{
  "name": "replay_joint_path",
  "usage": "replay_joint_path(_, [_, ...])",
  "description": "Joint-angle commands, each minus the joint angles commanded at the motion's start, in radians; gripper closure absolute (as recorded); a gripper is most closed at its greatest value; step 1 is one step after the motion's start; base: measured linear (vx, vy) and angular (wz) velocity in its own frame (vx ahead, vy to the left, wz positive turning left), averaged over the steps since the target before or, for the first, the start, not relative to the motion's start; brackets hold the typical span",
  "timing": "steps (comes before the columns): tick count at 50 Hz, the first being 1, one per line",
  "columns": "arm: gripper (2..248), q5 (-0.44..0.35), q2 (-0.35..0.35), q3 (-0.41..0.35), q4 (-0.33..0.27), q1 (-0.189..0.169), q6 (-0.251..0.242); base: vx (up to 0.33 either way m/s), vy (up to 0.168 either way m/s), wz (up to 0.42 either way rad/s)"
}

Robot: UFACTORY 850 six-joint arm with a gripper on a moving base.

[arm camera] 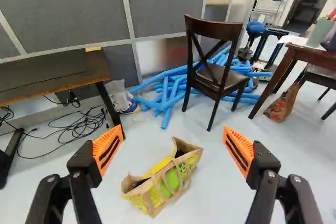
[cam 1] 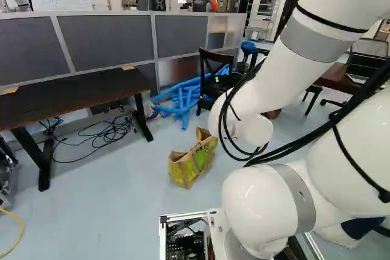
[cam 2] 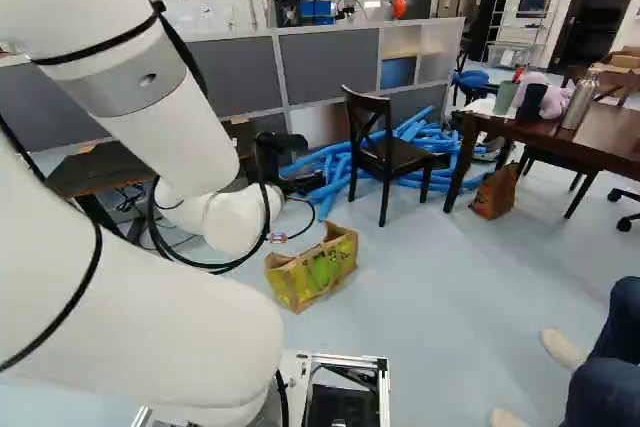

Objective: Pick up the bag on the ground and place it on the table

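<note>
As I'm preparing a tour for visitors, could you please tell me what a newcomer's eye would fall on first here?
Probably the big white arm, which fills much of both base views. Next, the bright blue tubes heaped on the floor behind and beside the dark chair. Then the yellow-green bag, standing on the floor ahead of the open tool.

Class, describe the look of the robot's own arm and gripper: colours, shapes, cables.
The arm is glossy white and rounded, with grey bands and looping black cables. The gripper is black, with two slotted, wedge-shaped orange pads.
</note>
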State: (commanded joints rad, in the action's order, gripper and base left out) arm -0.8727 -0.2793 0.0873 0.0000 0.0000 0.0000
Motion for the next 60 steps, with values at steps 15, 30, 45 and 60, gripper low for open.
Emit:
replay_joint_path(15, [3, 0.0, 0.0, 0.0, 0.0, 0.0, 0.0, 0.219, -0.002, -0.027])
replay_joint_path(30, [3, 0.0, 0.058, 0.05, 0.0, 0.0, 0.0, 0.088, -0.001, -0.015])
replay_joint_path(45, [3, 0.022, 0.149, 0.129, 0.0, 0.0, 0.0, -0.004, -0.001, 0.0])
replay_joint_path(60, [3, 0.064, 0.277, 0.218, 0.0, 0.0, 0.0, 0.0, 0.0, 0.0])
